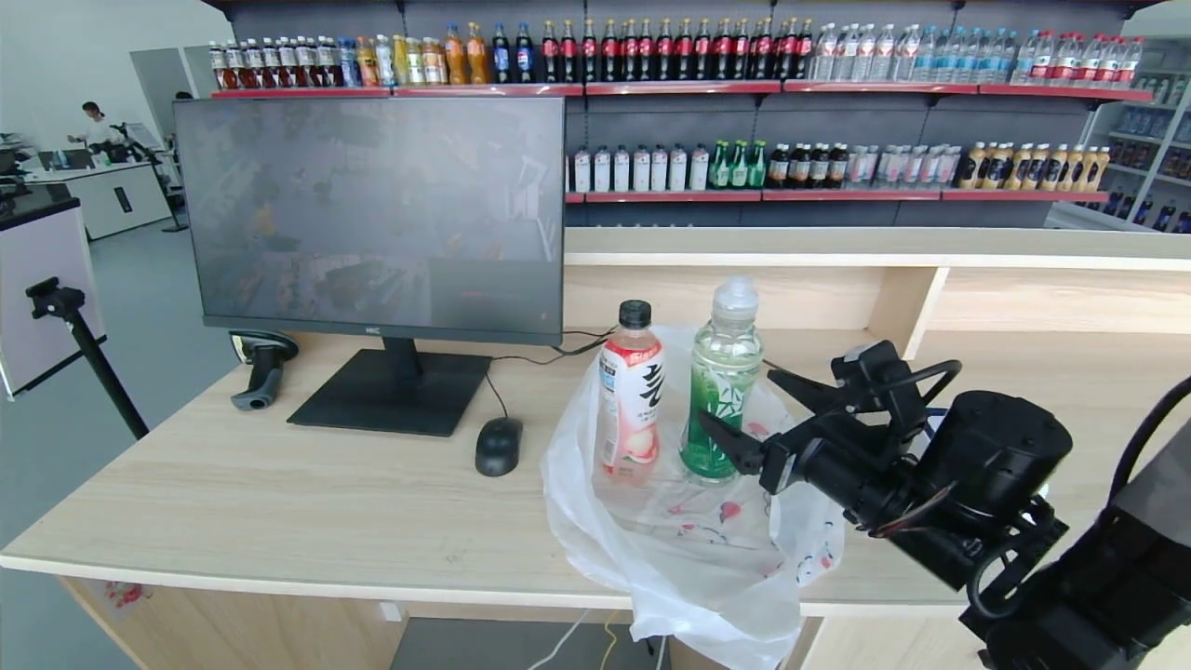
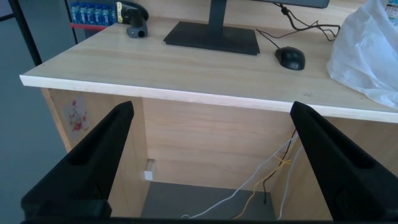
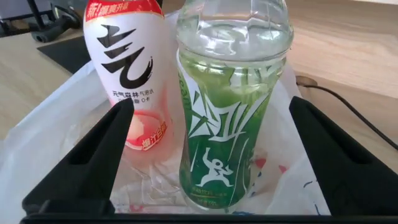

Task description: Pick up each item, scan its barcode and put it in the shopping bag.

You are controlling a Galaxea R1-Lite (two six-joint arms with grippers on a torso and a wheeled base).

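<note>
Two bottles stand upright on the white plastic shopping bag (image 1: pixel 689 558) spread on the counter: a pink-and-white bottle (image 1: pixel 629 400) with a black cap and, to its right, a green bottle (image 1: pixel 722 391) with a clear cap. My right gripper (image 1: pixel 758 414) is open just right of the green bottle, its fingers level with the lower half and apart from it. In the right wrist view the green bottle (image 3: pixel 230 118) stands between the open fingers, the pink bottle (image 3: pixel 127 74) beside it. My left gripper (image 2: pixel 211 162) is open in front of the counter's front edge. A handheld barcode scanner (image 1: pixel 263 365) rests at the far left.
A monitor (image 1: pixel 372 219) on a black stand and a black mouse (image 1: pixel 499 445) sit left of the bag. The wooden counter (image 1: pixel 279 502) has a raised back ledge. Shelves of drinks (image 1: pixel 837 121) line the wall behind.
</note>
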